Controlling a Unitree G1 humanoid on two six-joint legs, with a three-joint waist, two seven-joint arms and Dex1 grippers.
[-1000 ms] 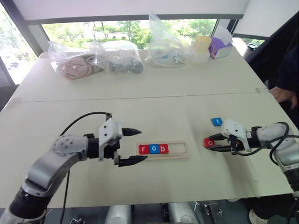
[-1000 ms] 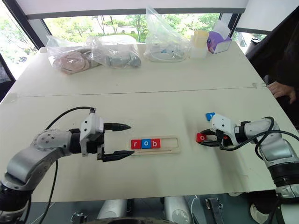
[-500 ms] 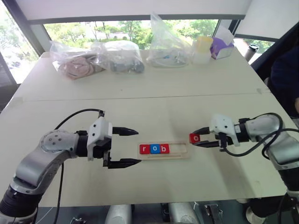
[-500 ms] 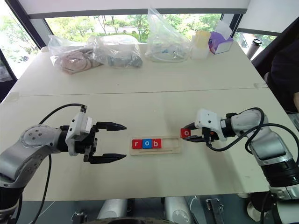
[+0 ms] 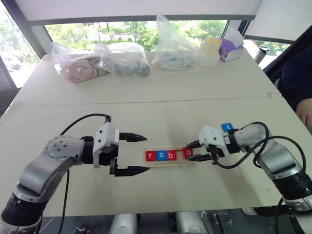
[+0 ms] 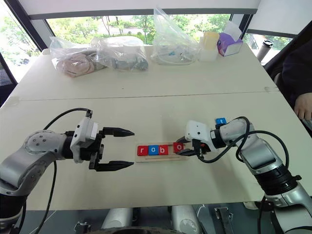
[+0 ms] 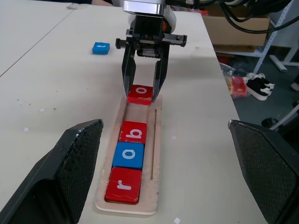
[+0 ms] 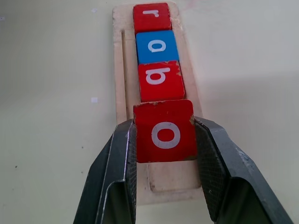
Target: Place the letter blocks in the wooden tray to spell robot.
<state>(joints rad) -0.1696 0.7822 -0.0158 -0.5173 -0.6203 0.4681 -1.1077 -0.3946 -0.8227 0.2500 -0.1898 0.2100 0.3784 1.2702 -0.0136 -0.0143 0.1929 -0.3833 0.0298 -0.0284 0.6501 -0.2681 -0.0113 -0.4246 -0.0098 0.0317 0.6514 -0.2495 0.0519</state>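
The right tool (image 6: 181, 147) is closed on the red o (image 8: 164, 130), held over the tray (image 7: 156, 140) just beside r, o, b already seated. The left tool (image 5: 132, 154) is held wide open and empty; the blue t (image 7: 101, 47) is left on the tabletop (image 5: 161, 117), well apart.

A pale table (image 5: 161, 109) made of two tops joined by a seam carries everything. Along its far edge lie three clear plastic bags (image 5: 124, 61), a pale yellow cup (image 5: 210, 51) and a purple tissue box (image 5: 229, 49). Near the middle lies the wooden tray (image 5: 168, 157), and a blue block (image 5: 226, 127) lies to its right.
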